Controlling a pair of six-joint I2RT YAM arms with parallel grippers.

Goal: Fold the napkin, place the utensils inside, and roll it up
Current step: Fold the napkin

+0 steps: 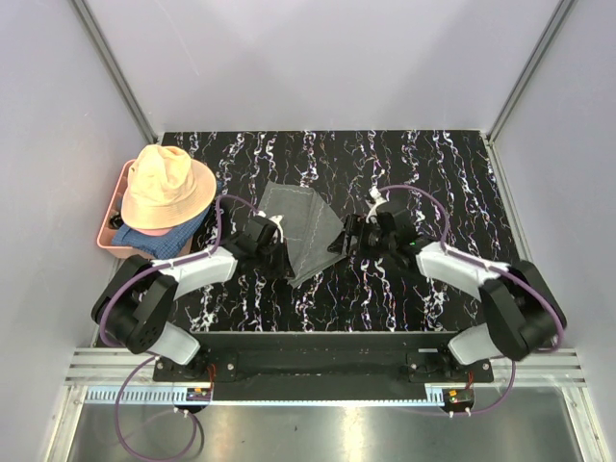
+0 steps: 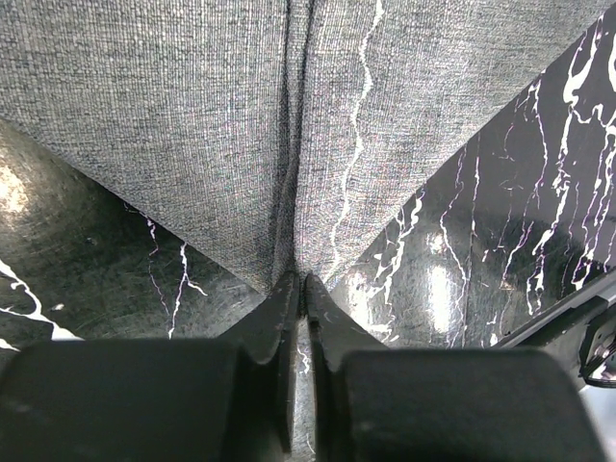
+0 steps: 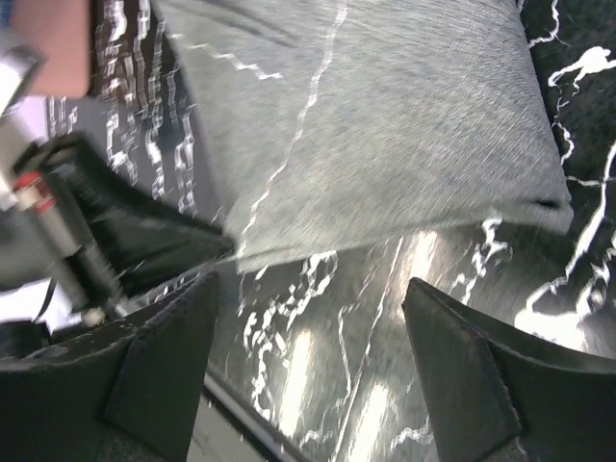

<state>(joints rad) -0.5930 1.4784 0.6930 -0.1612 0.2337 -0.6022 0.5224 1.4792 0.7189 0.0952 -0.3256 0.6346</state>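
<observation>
At the middle of the black, white-veined marble-pattern table top (image 1: 423, 164) lies the plain mid-grey woven cloth napkin (image 1: 300, 226). It is folded into a rough kite shape with one crease line running along its length. The step in hand appears to be the fold. The utensils show in no view, so placing and rolling are not yet begun.

Left arm: it reaches forward and inward from its base, elbow bent, wrist low over the table. The left gripper (image 2: 298, 289) is clamped on the napkin's near-left point, with the cloth gathered into a pleat between its fingers. The cloth appears slightly raised off the table near the pinch.

Right arm: it mirrors the left, reaching inward toward the napkin's right side. The right gripper (image 3: 313, 289) has its fingers well apart and holds nothing. Its tips are raised, just short of the napkin's near edge.

Next move, as judged: open the left gripper and let go of the pinched point. The right gripper is placed to pin or take the cloth.

Well apart at the far left, a peach-coloured floppy fabric hat (image 1: 168, 188) rests over a blue cloth (image 1: 159, 239) in a pink tray (image 1: 108, 236).
</observation>
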